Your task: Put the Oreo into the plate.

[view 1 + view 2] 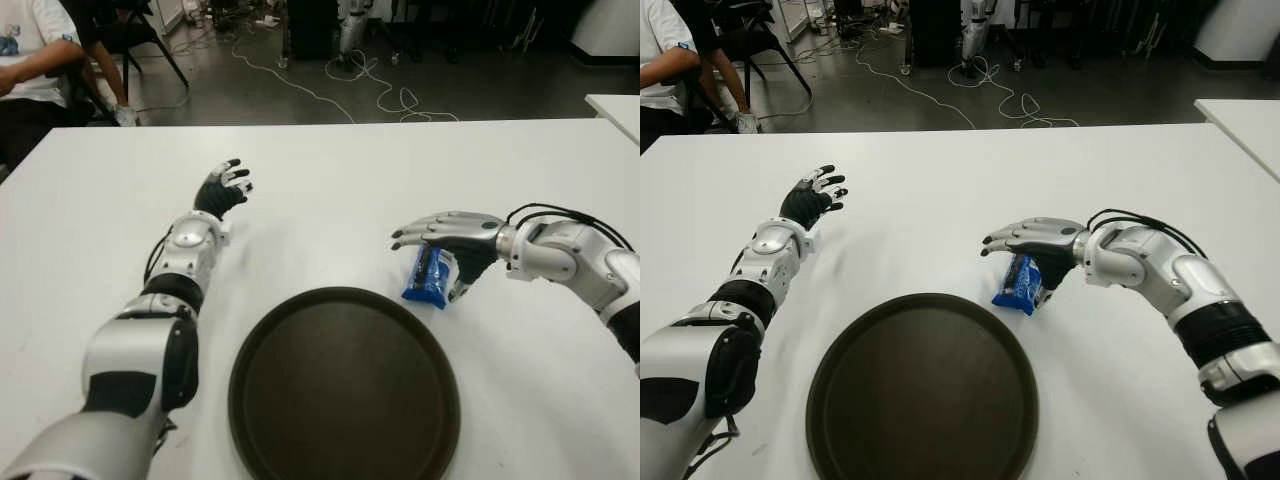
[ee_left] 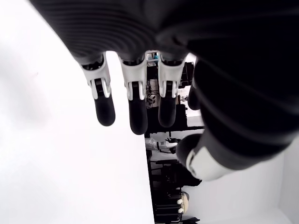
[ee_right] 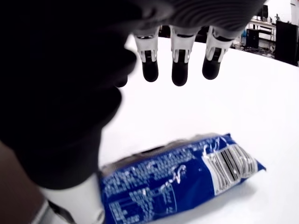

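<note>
A blue Oreo packet [image 1: 431, 277] lies on the white table [image 1: 330, 200], just beyond the right rim of the round dark plate [image 1: 345, 390]. My right hand [image 1: 445, 240] hovers directly over the packet with its fingers [image 3: 180, 65] stretched out flat and apart; the right wrist view shows the packet [image 3: 177, 175] lying below the palm, not grasped. My left hand [image 1: 222, 190] shows far off on the left of the table, beyond the plate, fingers spread and holding nothing.
A seated person [image 1: 30, 60] and a chair are past the table's far left corner. Cables [image 1: 370, 85] trail on the floor behind the table. Another white table's corner [image 1: 615, 110] shows at the far right.
</note>
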